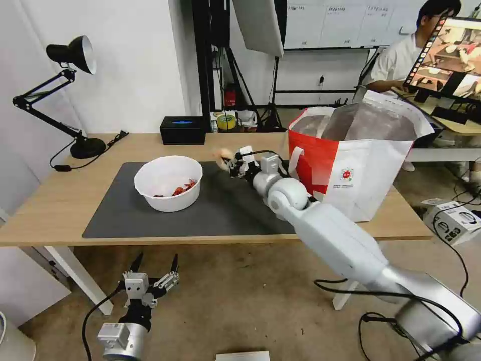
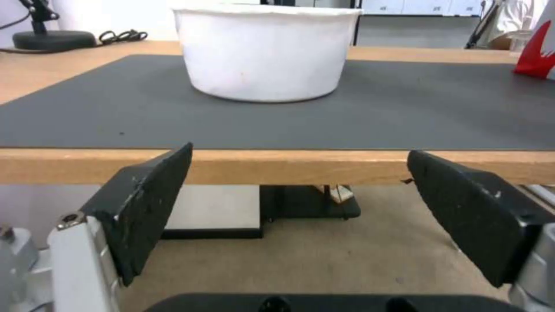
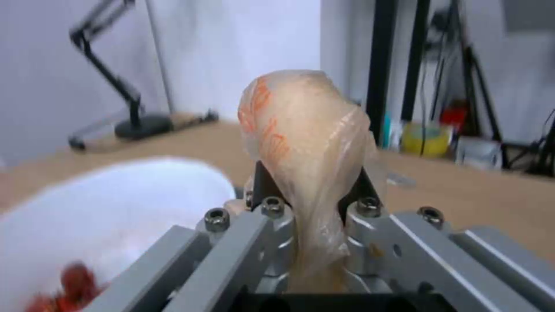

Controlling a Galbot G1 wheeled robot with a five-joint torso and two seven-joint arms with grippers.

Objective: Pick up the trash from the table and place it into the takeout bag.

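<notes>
The right gripper (image 1: 225, 161) is clamped on a crumpled, translucent tan wad (image 3: 303, 130) and holds it clear above the mat (image 1: 150, 215), between the bowl (image 1: 169, 189) and the bag (image 1: 361, 150). The left gripper (image 1: 155, 265) hangs parked below the table (image 1: 50, 200) edge, fingers wide apart, facing the bowl. Judged step: carrying a lifted piece of trash to the bag; the next move calls for swinging the wad rightward above the bag's open, foil-lined mouth, clearing its near rim and strap, before release, with the bowl of red scraps left to collect.
</notes>
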